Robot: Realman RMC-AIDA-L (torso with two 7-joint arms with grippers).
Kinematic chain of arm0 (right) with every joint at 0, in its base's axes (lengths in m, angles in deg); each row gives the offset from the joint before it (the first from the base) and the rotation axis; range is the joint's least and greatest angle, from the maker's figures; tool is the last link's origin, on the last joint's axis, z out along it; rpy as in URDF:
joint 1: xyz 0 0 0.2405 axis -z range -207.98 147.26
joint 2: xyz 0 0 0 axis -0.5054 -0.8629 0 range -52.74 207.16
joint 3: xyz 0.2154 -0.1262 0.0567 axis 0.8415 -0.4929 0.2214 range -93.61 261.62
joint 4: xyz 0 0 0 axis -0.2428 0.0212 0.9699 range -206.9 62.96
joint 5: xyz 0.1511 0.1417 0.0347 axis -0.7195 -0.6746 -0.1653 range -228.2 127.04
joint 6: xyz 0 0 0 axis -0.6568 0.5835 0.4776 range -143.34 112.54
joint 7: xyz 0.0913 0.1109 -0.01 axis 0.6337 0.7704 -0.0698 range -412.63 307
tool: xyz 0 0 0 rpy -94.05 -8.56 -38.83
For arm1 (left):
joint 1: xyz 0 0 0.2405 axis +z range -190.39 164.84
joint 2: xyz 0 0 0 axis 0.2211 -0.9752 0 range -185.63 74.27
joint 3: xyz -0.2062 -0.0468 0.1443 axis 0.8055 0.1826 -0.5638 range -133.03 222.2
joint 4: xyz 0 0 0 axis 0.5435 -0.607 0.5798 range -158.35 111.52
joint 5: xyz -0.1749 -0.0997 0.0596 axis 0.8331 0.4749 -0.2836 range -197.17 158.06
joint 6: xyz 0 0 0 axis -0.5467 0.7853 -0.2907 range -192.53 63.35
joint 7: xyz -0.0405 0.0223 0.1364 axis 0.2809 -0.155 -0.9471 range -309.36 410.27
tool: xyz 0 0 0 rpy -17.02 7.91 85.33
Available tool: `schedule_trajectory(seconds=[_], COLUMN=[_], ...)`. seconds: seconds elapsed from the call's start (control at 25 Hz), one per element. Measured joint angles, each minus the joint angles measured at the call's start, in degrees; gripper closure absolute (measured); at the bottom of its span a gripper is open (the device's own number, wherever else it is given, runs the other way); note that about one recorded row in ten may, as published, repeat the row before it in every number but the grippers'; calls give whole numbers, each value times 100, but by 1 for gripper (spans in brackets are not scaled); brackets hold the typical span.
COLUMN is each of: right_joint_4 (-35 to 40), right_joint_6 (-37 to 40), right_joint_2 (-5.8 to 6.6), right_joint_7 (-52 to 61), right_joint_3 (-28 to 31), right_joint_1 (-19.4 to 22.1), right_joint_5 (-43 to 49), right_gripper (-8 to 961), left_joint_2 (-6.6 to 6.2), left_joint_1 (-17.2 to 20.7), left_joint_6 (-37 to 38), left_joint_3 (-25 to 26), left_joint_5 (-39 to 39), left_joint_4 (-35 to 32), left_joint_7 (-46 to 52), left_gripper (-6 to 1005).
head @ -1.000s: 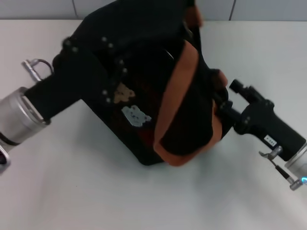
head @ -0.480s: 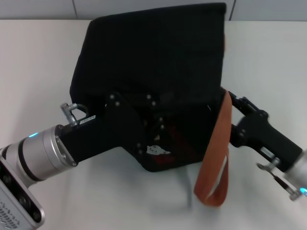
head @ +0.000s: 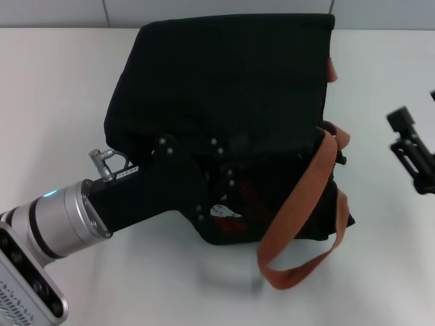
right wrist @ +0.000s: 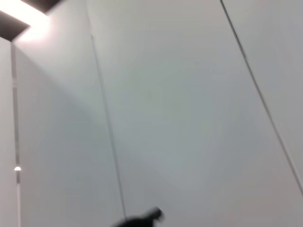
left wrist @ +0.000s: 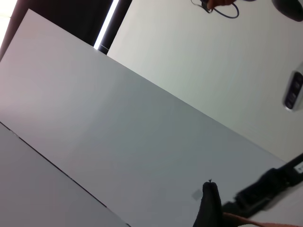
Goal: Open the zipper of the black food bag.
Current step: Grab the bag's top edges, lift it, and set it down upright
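A: Black fabric — the black food bag [head: 224, 102] sits mid-table on the white table [head: 61, 88], its far part a broad dark slab. One orange-brown handle [head: 299, 224] loops off its near right corner onto the table.

B: Zipper?

A: Cannot be made out; the black rim hides it.

B: Left claw [head: 221, 193]?

A: Its dark body lies against the bag's near face, by a patch of white and red print [head: 228, 210]. Whether the fingers are parted or pinching anything, I cannot tell.

B: Right claw [head: 414, 146]?

A: At the right edge, well apart from the bag, touching nothing. Finger spread: wide open.

B: Wrist views?

A: Mostly pale wall panels [right wrist: 189, 118].
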State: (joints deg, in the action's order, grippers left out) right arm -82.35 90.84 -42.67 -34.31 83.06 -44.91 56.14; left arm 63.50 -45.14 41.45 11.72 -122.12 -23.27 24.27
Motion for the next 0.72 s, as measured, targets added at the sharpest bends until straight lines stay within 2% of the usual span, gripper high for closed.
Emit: schedule_trajectory(seconds=[0.12,0.32,0.48,0.6,0.72], right_joint_4=[-102,-228,-231,-150,-1], right_joint_6=[26,-192,-811,-1188,-1238], right_joint_2=[0,-12,4,29,34], right_joint_7=[-429,-515,-471,-341,-299], right_joint_3=[-42,17,-63,-248,-507], right_joint_1=[-258,-649,-973,-1022,-839], right_joint_5=[21,-23,17,80,94], right_gripper=[126,126,126,125,125], left_joint_2=[0,0,0,0,0], left_joint_1=[-2,-9,-10,-9,-10], left_joint_6=[-16,-7,-8,-8,-8], left_joint_3=[-1,5,25,37,40], left_joint_5=[0,-1,-1,0,2], left_joint_4=[4,4,4,3,3], left_joint_7=[-3,-5,-7,-8,-9], left_gripper=[903,905,906,906,906])
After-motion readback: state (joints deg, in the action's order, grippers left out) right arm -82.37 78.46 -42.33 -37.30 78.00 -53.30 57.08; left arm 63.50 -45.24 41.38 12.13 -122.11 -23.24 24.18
